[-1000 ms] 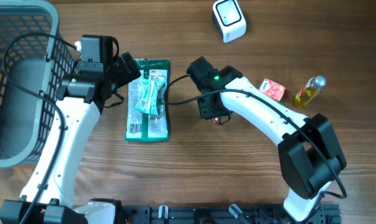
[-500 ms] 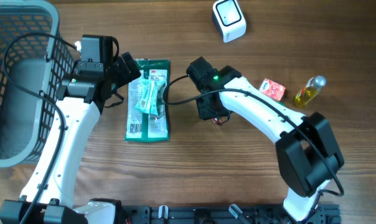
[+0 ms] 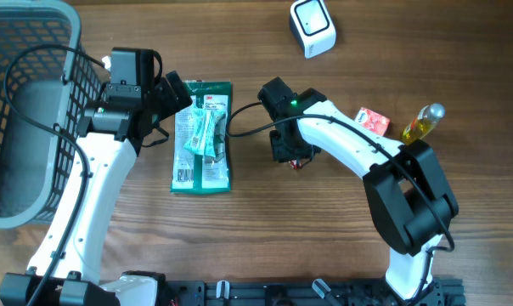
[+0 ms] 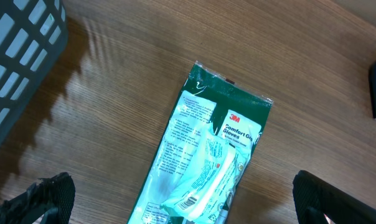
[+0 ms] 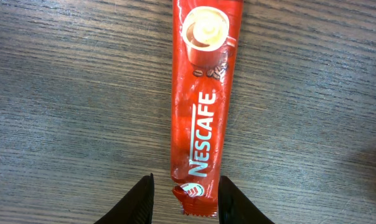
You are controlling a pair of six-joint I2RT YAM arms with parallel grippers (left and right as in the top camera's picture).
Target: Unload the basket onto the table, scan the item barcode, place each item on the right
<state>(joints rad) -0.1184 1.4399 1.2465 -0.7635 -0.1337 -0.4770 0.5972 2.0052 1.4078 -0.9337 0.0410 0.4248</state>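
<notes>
Scan outstanding. Right tool set narrow astride Nescafe sachet end, grip unconfirmed; sachet on counter, well apart from scanner. Left tool wide, empty.

Bright, even, diffuse light fills every view. The basket throws a soft, streaked shadow rightward onto the surface. The green packet carries mild glare on its plastic. The red sachet is sharp, while the left pincer's fingertips are dark and blurred.
</notes>
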